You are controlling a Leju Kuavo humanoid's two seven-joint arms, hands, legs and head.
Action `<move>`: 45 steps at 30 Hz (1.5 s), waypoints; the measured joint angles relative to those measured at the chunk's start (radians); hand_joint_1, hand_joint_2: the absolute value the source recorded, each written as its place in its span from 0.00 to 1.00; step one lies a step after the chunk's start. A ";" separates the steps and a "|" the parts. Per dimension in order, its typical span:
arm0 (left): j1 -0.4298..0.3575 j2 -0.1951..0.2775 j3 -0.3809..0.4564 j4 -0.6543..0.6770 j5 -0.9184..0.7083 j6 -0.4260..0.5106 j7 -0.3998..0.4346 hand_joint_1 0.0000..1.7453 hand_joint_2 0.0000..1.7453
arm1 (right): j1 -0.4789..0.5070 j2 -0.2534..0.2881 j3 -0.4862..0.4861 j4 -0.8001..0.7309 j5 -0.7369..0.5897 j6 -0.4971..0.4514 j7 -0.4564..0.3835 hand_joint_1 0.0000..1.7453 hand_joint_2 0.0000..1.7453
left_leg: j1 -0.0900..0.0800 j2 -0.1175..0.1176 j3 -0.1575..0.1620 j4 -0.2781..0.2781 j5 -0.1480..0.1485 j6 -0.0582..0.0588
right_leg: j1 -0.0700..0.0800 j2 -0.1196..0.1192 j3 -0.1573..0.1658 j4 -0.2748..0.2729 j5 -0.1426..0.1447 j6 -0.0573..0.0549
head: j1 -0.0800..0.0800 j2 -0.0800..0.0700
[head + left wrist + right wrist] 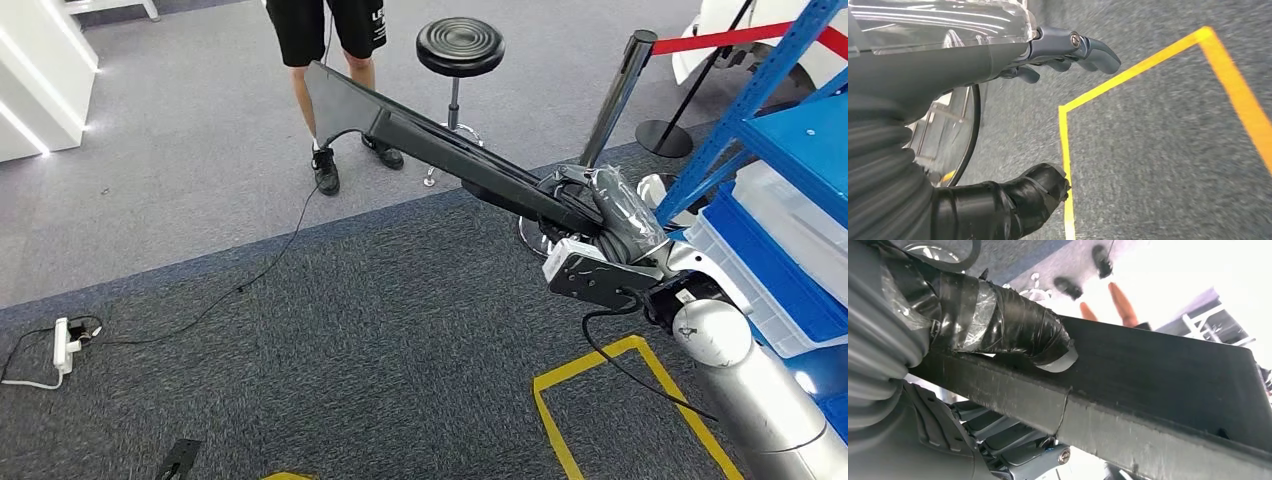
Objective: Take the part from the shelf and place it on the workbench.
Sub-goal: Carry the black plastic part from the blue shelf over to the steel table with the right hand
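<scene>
The part [420, 135] is a long black moulded piece with a broad flared far end. My right hand [600, 225] grips its near end and holds it out over the carpet, slanting up towards the person. In the right wrist view my taped thumb [1013, 335] presses on the part [1158, 385], with my fingers [1013, 445] on its other side. My left hand [998, 60] hangs over the carpet, fingers [1068, 50] and thumb [1033, 192] apart, holding nothing.
A blue shelf [770, 90] with white and blue bins [770, 270] stands at the right. A person [320, 30], a black stool [460, 45] and a stanchion post [620, 90] are ahead. Yellow tape [600, 365], a cable and a power strip [62, 345] lie on the floor.
</scene>
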 joint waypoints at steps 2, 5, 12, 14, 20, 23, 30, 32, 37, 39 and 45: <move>0.001 0.000 0.000 0.000 0.000 -0.001 0.002 0.00 1.00 | 0.002 0.000 0.000 0.003 0.000 0.000 0.000 1.00 1.00 | 0.001 -0.028 -0.012 0.013 0.002 -0.002 | -0.003 0.004 0.019 -0.030 0.035 0.002 | 0.000 0.000; 0.000 0.000 0.000 0.000 -0.003 -0.008 0.015 0.00 1.00 | -0.002 0.000 0.000 0.003 0.000 -0.001 0.000 1.00 1.00 | 0.001 -0.066 -0.034 0.040 0.003 -0.012 | -0.011 0.055 0.104 -0.201 0.108 0.000 | 0.000 0.000; 0.008 -0.001 0.000 0.001 -0.006 -0.007 0.031 0.00 1.00 | -0.007 -0.003 0.002 0.002 0.006 -0.010 0.010 1.00 1.00 | 0.007 -0.028 -0.099 0.122 -0.034 -0.057 | -0.011 0.012 0.114 -0.257 0.133 -0.033 | -0.008 0.000; 0.005 -0.002 0.000 0.001 -0.010 -0.006 0.034 0.00 1.00 | -0.007 -0.005 0.002 0.002 0.007 -0.013 0.014 1.00 1.00 | 0.014 0.008 -0.150 0.244 -0.098 -0.069 | -0.007 -0.016 0.112 -0.258 0.134 -0.036 | -0.011 0.000; 0.003 -0.004 0.000 0.001 -0.030 -0.003 0.027 0.00 1.00 | -0.008 -0.006 0.002 0.002 0.011 -0.015 0.016 1.00 1.00 | 0.021 0.069 -0.039 0.098 -0.037 -0.073 | -0.004 -0.095 0.114 -0.257 0.130 -0.025 | -0.011 0.000; 0.001 -0.002 0.000 0.001 -0.025 -0.006 0.015 0.00 1.00 | -0.011 -0.012 0.002 0.002 0.013 -0.016 0.017 1.00 1.00 | 0.008 0.074 -0.018 0.043 -0.028 -0.050 | 0.002 -0.121 0.114 -0.259 0.130 -0.009 | -0.009 0.000; 0.003 0.002 0.000 0.000 -0.022 -0.012 0.019 0.00 1.00 | -0.008 -0.023 0.003 0.005 0.018 -0.018 0.014 1.00 1.00 | 0.008 0.006 -0.015 0.020 -0.009 -0.007 | -0.007 -0.012 0.023 -0.064 0.021 0.010 | -0.005 0.000; 0.002 0.002 0.000 0.000 -0.019 -0.017 0.022 0.00 1.00 | -0.005 -0.025 0.003 0.009 0.021 -0.019 0.014 1.00 1.00 | 0.004 -0.022 -0.016 0.022 -0.008 -0.005 | -0.006 0.000 -0.025 0.021 0.005 0.009 | -0.004 0.000; 0.001 -0.002 0.000 0.001 -0.008 -0.027 0.033 0.00 1.00 | -0.010 -0.025 0.003 0.011 0.025 -0.021 0.013 1.00 1.00 | 0.003 -0.093 -0.027 0.041 -0.009 -0.011 | -0.008 0.071 0.073 -0.218 0.144 -0.005 | -0.004 0.000; 0.003 -0.003 0.000 0.001 -0.005 -0.027 0.035 0.00 1.00 | -0.013 -0.025 0.003 0.011 0.027 -0.022 0.013 1.00 1.00 | 0.008 -0.119 -0.039 0.043 -0.004 -0.022 | -0.005 0.079 0.082 -0.247 0.146 -0.005 | -0.004 0.000; 0.006 -0.005 0.001 0.001 -0.005 -0.027 0.037 0.00 1.00 | -0.018 -0.019 0.003 0.012 0.032 -0.027 0.014 1.00 1.00 | 0.011 0.001 -0.120 0.199 -0.085 -0.052 | -0.006 -0.011 0.105 -0.279 0.160 -0.031 | -0.011 0.000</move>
